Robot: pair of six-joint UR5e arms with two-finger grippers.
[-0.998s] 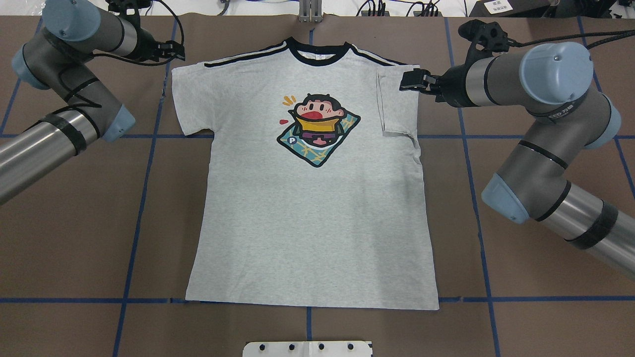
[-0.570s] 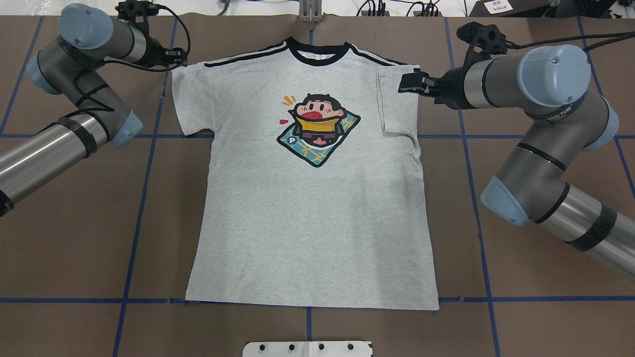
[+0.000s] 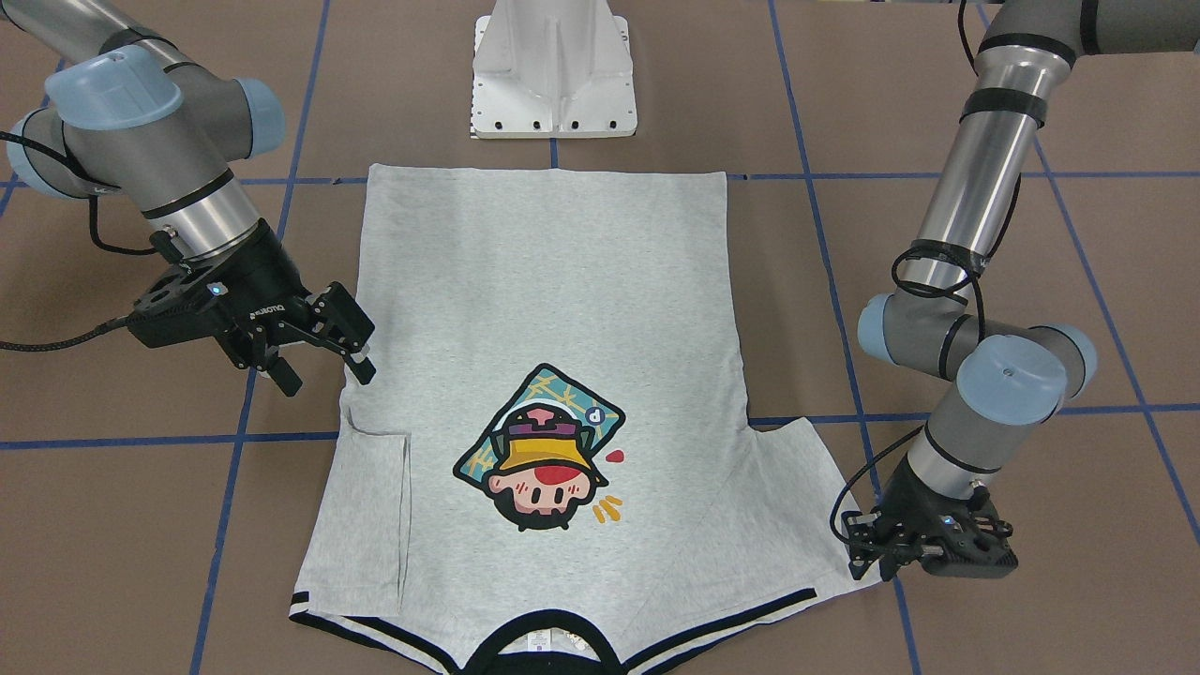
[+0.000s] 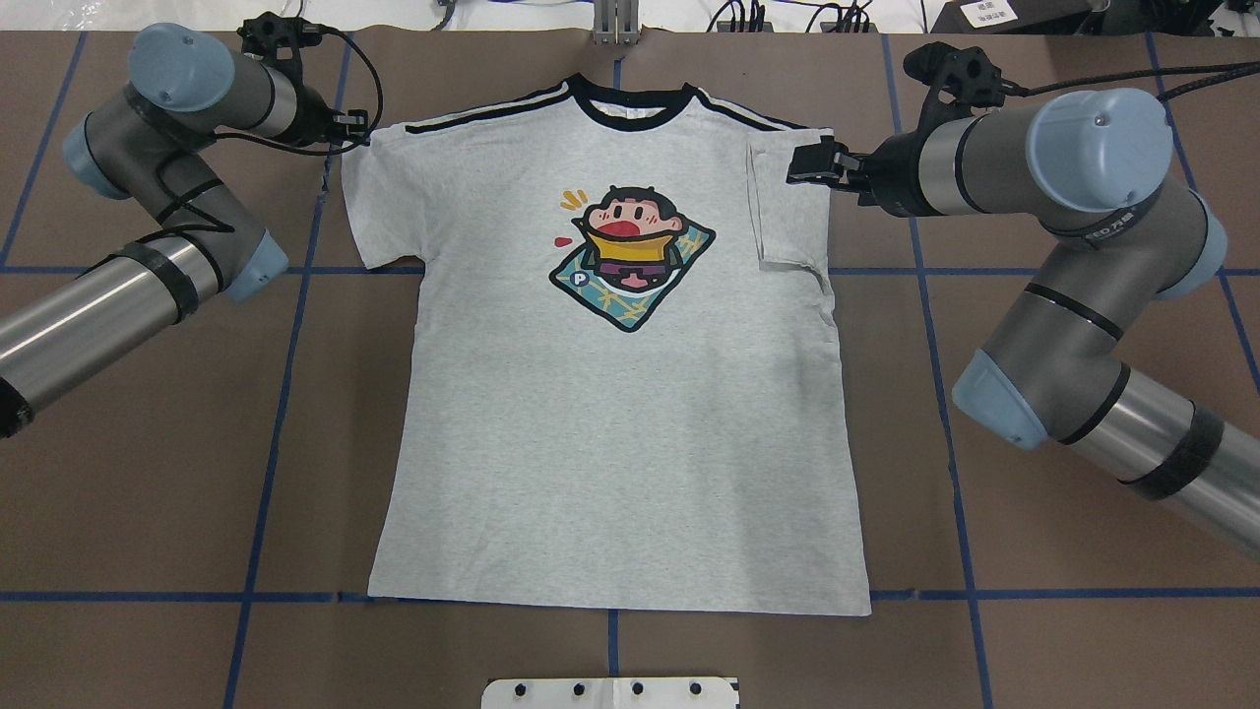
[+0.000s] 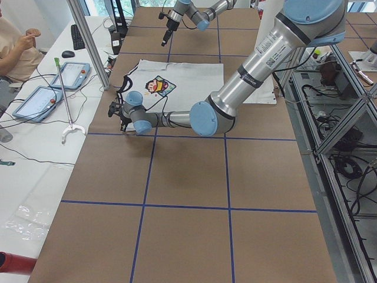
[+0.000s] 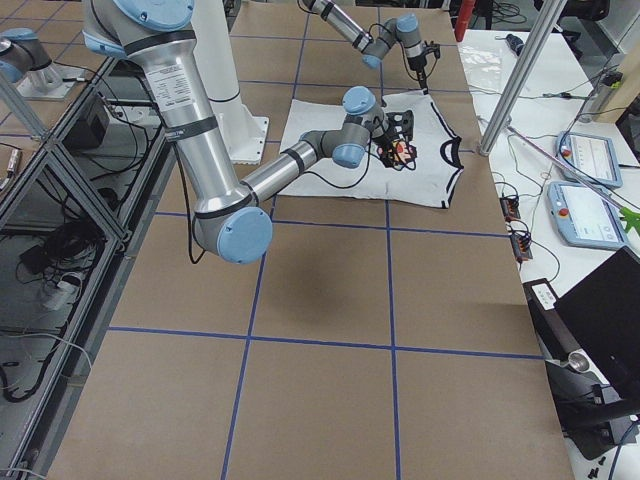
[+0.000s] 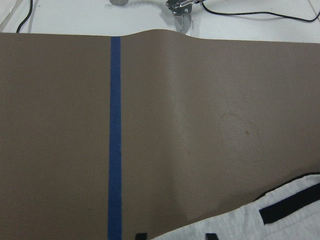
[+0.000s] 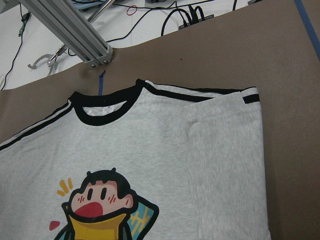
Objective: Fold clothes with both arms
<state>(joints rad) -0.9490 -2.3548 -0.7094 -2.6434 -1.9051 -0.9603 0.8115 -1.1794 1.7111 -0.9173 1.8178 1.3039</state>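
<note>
The grey T-shirt (image 4: 620, 443) lies flat, print up, collar at the far edge, and also shows in the front view as T-shirt (image 3: 544, 281). Its sleeve on my right side is folded inward over the body (image 4: 783, 212); the other sleeve (image 4: 379, 212) is spread out. My left gripper (image 4: 356, 123) sits low at that sleeve's shoulder corner, closing. In the left wrist view the left gripper (image 7: 176, 236) shows only two separated fingertips (image 7: 141, 235) at the shirt's striped edge (image 7: 285, 212). My right gripper (image 3: 328, 370) is open, hovering at the folded sleeve's outer edge, empty.
The white pedestal base (image 3: 555, 70) stands at the hem side. Blue tape lines (image 4: 285, 394) grid the brown table cover. An aluminium post (image 8: 75, 32) and cables sit beyond the collar. A person and tablets (image 5: 56, 85) are at a side bench.
The left arm lowered its gripper at the spread sleeve's shoulder corner. The right gripper edged slightly inward over the folded sleeve. The shirt has not moved.
</note>
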